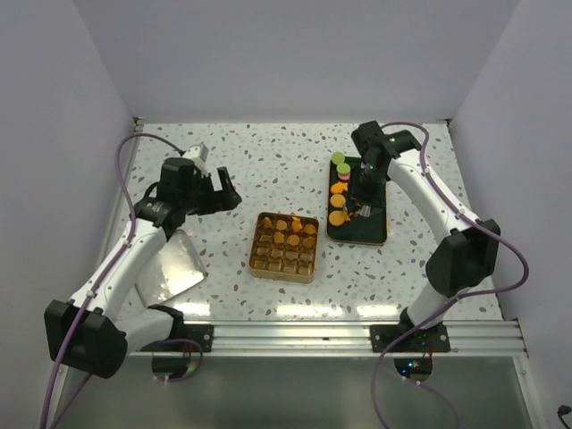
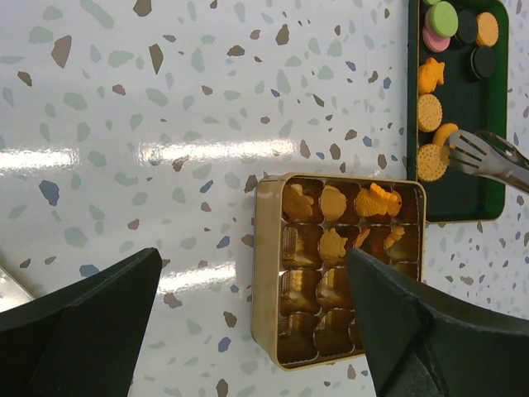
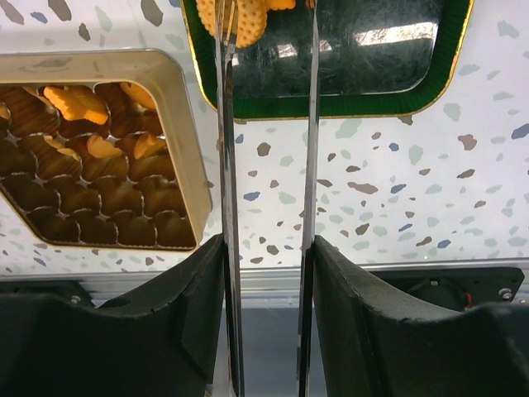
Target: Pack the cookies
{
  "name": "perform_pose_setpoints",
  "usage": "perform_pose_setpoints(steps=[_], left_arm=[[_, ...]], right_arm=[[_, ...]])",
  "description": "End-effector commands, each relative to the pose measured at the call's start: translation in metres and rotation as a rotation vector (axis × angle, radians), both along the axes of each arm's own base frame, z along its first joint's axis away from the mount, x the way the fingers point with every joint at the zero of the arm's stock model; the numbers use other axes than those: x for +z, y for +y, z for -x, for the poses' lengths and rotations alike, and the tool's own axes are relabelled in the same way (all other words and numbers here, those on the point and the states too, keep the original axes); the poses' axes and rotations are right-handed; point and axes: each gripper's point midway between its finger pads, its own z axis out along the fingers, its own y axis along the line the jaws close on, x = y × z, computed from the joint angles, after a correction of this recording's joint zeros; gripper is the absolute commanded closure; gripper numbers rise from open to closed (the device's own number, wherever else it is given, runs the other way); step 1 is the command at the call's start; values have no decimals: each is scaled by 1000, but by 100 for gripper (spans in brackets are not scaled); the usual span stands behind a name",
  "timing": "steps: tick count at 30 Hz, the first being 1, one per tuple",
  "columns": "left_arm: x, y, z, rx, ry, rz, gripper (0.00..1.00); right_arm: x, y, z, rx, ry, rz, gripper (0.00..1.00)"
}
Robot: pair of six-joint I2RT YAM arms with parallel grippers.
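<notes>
A gold tin (image 1: 254, 246) with a grid of cups stands mid-table. Several orange-tan cookies (image 1: 288, 228) lie in its far rows; the near cups look empty. More cookies (image 1: 338, 202) lie on a dark green tray (image 1: 362, 234) to its right. My right gripper (image 1: 366, 186) is shut on metal tongs (image 1: 359, 208). The tong tips (image 2: 467, 151) are spread, beside a round cookie (image 2: 431, 162) on the tray (image 2: 467, 186). My left gripper (image 1: 223, 195) is open and empty, held above the table left of the tin (image 2: 266, 273).
A silver lid (image 1: 174, 264) lies at the near left under my left arm. Green and pink macarons (image 1: 340, 165) and dark sandwich biscuits (image 2: 482, 59) sit at the tray's far end. Grey walls enclose the table on three sides.
</notes>
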Motion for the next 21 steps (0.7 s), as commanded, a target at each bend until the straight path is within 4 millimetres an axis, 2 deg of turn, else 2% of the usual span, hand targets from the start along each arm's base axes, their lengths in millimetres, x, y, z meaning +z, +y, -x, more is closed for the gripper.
perform_pose_setpoints(steps=[1, 12, 21], left_arm=[[17, -5, -10, -25, -53, 2, 0], [17, -7, -21, -37, -49, -20, 0], [13, -6, -24, -28, -39, -30, 0]], right_arm=[[2, -5, -15, 3, -59, 13, 53], [-16, -4, -36, -11, -38, 27, 53], [-22, -4, -23, -5, 16, 10, 57]])
